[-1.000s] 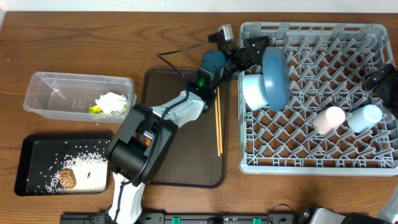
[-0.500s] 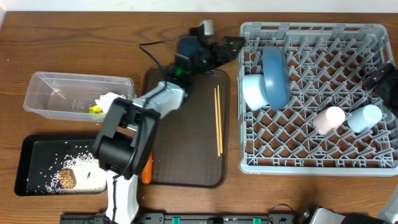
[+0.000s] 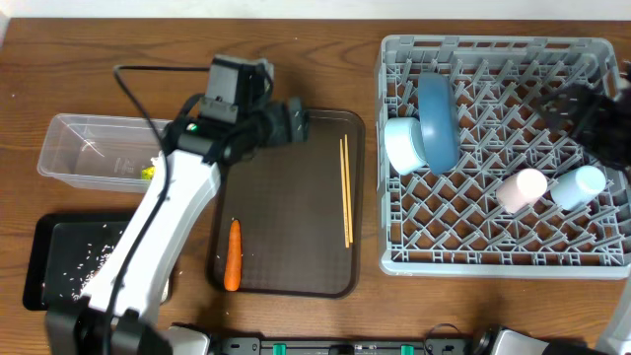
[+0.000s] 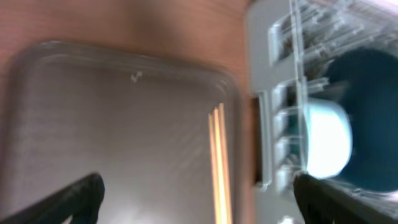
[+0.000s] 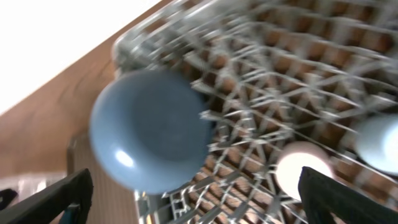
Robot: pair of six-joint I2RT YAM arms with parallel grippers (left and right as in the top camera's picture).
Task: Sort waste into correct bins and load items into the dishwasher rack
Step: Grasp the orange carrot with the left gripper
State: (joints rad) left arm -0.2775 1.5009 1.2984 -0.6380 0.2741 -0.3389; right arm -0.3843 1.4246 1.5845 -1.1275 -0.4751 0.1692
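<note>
Status: left gripper [image 3: 298, 120] hangs over the top-left of the brown serving tray [image 3: 296, 271], jaws wide, nothing in them. Right gripper [image 5: 196, 177] is over the dishwasher rack [image 3: 493, 264], also spread wide and empty.

Large blue plate [image 3: 437, 116] stands on edge between the pegs, pale blue bowl [image 3: 400, 145] tipped against its left side. My read: the pegs keep both upright. Pink cup [image 3: 521, 189] and light-blue cup [image 3: 579, 185] lie side by side, lower right of the rack.

Not yet sorted: chopsticks [image 3: 346, 192] lie parallel on the serving tray's right side, carrot [image 3: 233, 254] near its lower-left corner. Wrapper [image 3: 149, 173] sits in the clear tub [image 3: 69, 148], rice [image 3: 87, 258] in the black tray [image 3: 44, 232].

Versus a second ago: left arm was reaching into the rack beside plate and bowl. Now it's pulled back across the serving tray, which uncovers the carrot. Right gripper has come in from the rack's right edge. Plate, bowl, cups and chopsticks haven't moved. I judge the carrot or the chopsticks as the next pick.
</note>
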